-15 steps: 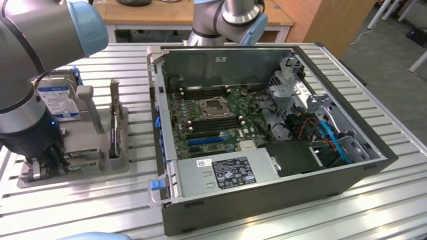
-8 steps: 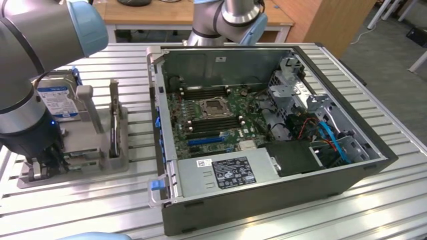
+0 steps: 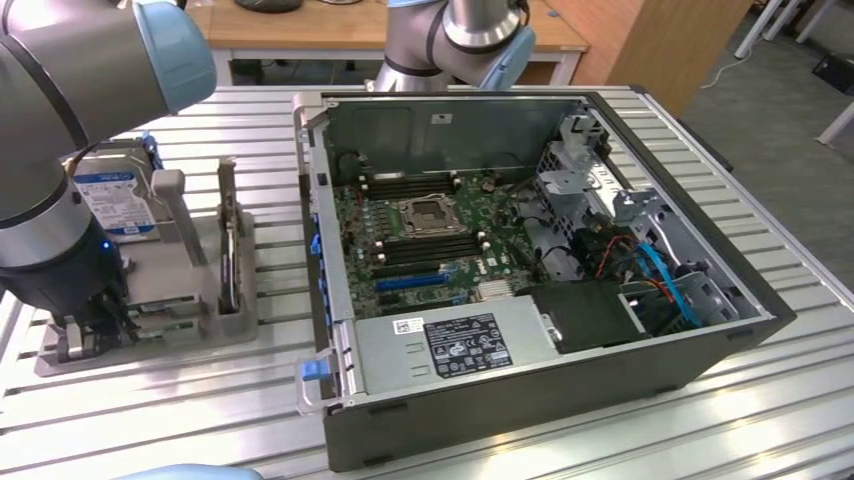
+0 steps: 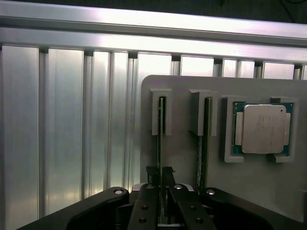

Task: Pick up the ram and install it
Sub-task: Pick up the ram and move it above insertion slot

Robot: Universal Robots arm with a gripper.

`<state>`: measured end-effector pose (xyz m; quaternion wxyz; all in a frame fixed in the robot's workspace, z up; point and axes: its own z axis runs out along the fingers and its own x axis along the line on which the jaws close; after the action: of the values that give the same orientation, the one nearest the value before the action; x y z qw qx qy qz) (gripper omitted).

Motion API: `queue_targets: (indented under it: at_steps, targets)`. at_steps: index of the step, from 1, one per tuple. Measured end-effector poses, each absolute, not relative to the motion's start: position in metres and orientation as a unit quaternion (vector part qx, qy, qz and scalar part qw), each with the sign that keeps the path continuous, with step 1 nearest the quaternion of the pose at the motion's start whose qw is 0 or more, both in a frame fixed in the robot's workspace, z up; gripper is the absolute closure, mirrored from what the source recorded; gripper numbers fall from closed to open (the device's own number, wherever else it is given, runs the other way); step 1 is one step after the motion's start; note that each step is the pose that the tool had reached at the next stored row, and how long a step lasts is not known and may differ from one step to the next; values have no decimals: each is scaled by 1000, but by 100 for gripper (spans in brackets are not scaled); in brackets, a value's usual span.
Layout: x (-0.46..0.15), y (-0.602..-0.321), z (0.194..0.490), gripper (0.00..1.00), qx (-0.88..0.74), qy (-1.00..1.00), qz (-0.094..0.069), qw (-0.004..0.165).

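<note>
Ram (image 4: pixel 162 139) stood on edge in grey holder's (image 4: pixel 182 91) slot farthest from CPU (image 4: pixel 263 128), 2nd stick (image 4: pixel 202 148) between. Gripper (image 4: pixel 161 172) was clamped on ram's edge, ram not yet out. Holder sat on alu-slat table (image 4: pixel 62 120) beside open PC case (image 3: pixel 561 405).

Two sticks of ram are counted in the grey holder (image 4: pixel 182 84): a first ram stick (image 4: pixel 160 148) and a second ram stick (image 4: pixel 200 158). One processor chip (image 4: pixel 262 128), one hard drive (image 3: pixel 107 195) and one computer case (image 3: pixel 534 390) are seen.
</note>
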<state>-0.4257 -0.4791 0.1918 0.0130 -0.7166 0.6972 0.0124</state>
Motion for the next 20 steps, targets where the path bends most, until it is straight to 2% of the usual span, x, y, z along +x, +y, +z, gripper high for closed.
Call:
queue_targets:
  at_steps: [8, 20]
  targets:
    - [-426, -479, 200, 86, -717, 697, 13, 13]
    - [-426, -480, 232, 86, -717, 697, 17, 18]
